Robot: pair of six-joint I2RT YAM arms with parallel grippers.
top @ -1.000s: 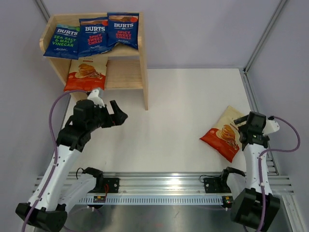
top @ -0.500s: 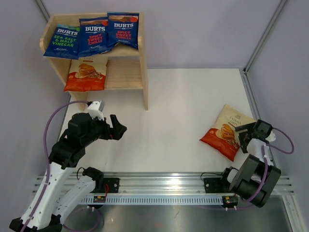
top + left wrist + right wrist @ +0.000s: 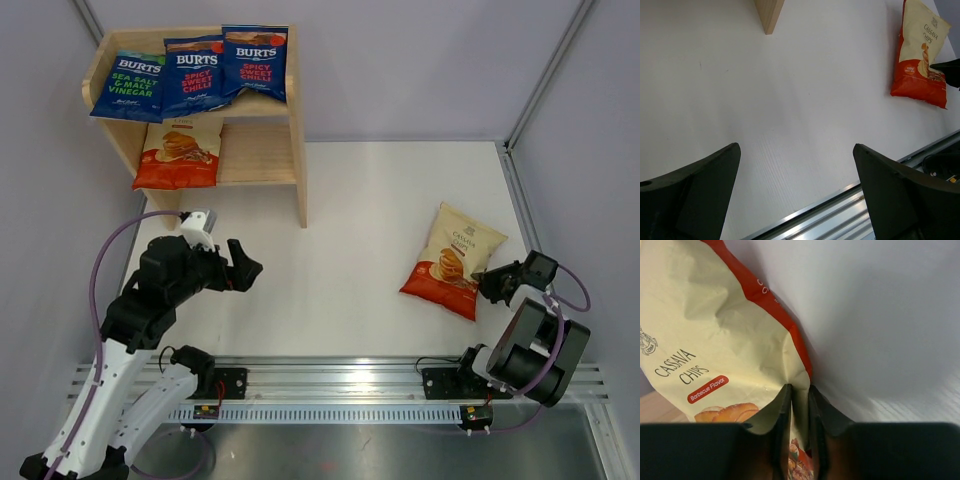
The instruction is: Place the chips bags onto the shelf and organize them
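My right gripper (image 3: 800,390) has just closed, pinching the cassava chips bag (image 3: 452,262) at lower right, shifting it left; the shelf (image 3: 298,170) comes next.

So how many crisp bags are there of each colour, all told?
Dark blue BURTS bags: 3
Cream cassava bags: 2
Total: 5

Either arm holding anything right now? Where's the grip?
The right gripper pinches the cream chips bag by its side edge, near the red bottom. The left gripper is open and holds nothing.
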